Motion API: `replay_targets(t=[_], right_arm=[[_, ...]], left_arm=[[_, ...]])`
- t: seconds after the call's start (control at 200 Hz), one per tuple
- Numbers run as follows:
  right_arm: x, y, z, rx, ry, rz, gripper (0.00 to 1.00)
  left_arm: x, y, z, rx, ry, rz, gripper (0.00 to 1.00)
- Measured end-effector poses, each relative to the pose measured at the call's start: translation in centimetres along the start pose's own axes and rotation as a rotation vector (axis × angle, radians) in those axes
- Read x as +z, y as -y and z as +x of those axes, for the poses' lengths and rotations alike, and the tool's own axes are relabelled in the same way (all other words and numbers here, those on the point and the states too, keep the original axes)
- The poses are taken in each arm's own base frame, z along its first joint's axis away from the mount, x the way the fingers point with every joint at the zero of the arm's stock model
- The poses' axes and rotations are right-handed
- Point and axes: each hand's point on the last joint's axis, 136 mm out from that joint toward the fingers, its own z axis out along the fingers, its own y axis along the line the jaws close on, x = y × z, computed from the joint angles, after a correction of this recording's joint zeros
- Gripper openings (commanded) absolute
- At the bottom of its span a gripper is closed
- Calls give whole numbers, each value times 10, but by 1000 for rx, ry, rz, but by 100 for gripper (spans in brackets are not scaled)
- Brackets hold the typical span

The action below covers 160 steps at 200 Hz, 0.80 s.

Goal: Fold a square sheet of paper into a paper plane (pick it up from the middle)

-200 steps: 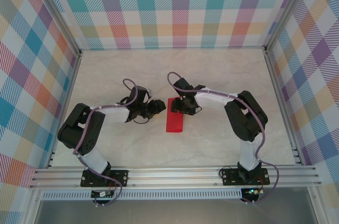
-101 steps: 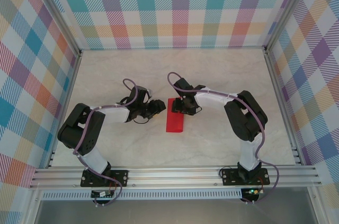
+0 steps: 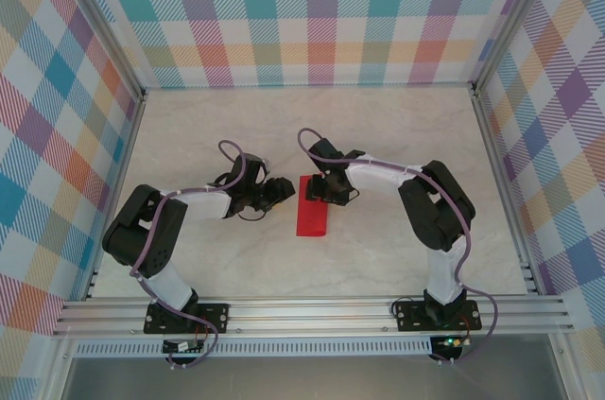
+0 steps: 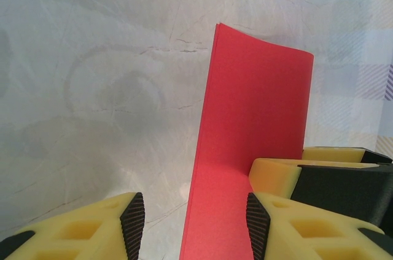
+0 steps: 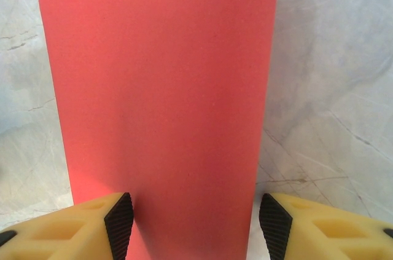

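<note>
As right hand (image 5: pixel 196 226) straddles folded paper (image 5: pixel 159 88), left hand (image 4: pixel 195 229) flanks it.

Bright red square sheet of paper (image 3: pixel 312 220) folded in half, narrow rectangle, flat on table (image 3: pixel 397 135) centre

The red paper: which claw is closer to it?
Right. The right claw hangs directly over the far end of the red paper; the left claw is at its left edge.

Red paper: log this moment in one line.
paper: folded narrow, on table | left gripper: open, over its edge | right gripper: open, straddling it
</note>
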Motion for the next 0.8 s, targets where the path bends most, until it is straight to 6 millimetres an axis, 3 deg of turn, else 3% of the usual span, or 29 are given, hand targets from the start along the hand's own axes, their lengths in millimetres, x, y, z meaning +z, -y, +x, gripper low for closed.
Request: replay_targets(t=[0.42, 0.8], right_arm=[[0, 0, 0, -2, -4, 4, 61], [1, 1, 1, -8, -7, 5, 61]], left_arm=[[1, 5, 7, -4, -40, 35, 40], [16, 10, 23, -23, -123, 81, 24]])
